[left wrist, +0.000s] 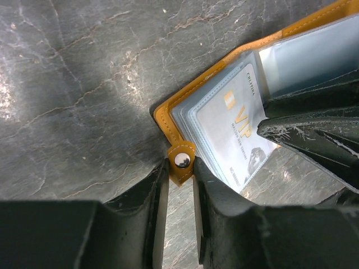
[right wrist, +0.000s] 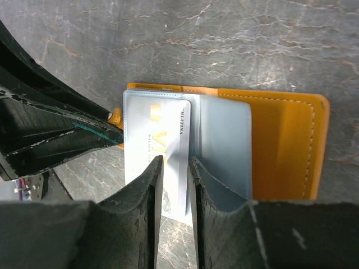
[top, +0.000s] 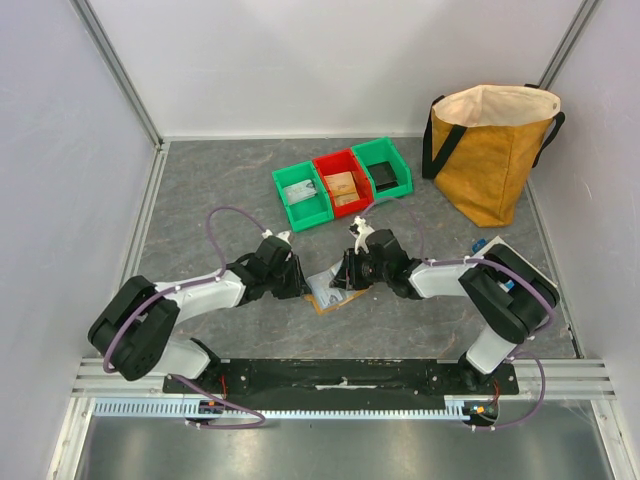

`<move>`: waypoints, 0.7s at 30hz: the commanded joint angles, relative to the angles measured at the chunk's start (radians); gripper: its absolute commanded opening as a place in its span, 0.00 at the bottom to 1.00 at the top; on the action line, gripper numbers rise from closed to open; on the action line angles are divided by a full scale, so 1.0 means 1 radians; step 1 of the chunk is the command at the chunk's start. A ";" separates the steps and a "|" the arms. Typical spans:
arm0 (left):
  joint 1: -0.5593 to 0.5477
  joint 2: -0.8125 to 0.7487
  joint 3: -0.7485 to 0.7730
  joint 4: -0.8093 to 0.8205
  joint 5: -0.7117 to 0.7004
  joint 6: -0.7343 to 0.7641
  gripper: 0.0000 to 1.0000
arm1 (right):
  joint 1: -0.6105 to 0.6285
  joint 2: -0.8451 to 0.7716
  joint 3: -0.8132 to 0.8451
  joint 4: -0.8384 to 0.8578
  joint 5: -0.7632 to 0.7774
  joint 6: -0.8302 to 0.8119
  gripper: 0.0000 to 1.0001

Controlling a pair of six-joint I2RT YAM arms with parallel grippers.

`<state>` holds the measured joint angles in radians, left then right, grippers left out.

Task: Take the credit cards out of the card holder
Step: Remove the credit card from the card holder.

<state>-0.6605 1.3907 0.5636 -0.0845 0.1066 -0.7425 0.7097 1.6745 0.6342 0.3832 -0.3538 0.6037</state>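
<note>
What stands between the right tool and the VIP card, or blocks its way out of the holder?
The clear plastic sleeve. The right tool sits at the sleeve over the VIP card, which is still in the card holder. The left tool pinches only the snap tab, beside the card.
</note>
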 commanded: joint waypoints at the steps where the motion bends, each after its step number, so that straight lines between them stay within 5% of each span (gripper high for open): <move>1: -0.004 0.048 -0.013 -0.006 -0.045 -0.014 0.29 | 0.008 -0.027 0.022 -0.124 0.090 -0.056 0.32; 8: -0.004 0.013 0.009 -0.081 -0.100 0.003 0.32 | 0.010 -0.030 0.019 -0.122 0.058 -0.064 0.36; 15: -0.004 -0.229 0.082 -0.262 -0.206 0.028 0.49 | 0.010 -0.047 0.024 -0.124 0.029 -0.062 0.36; 21: -0.017 -0.341 0.144 -0.269 -0.063 -0.012 0.50 | 0.010 -0.048 0.022 -0.115 0.022 -0.067 0.36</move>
<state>-0.6651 1.1000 0.6468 -0.3443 -0.0383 -0.7406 0.7143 1.6424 0.6445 0.3042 -0.3180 0.5583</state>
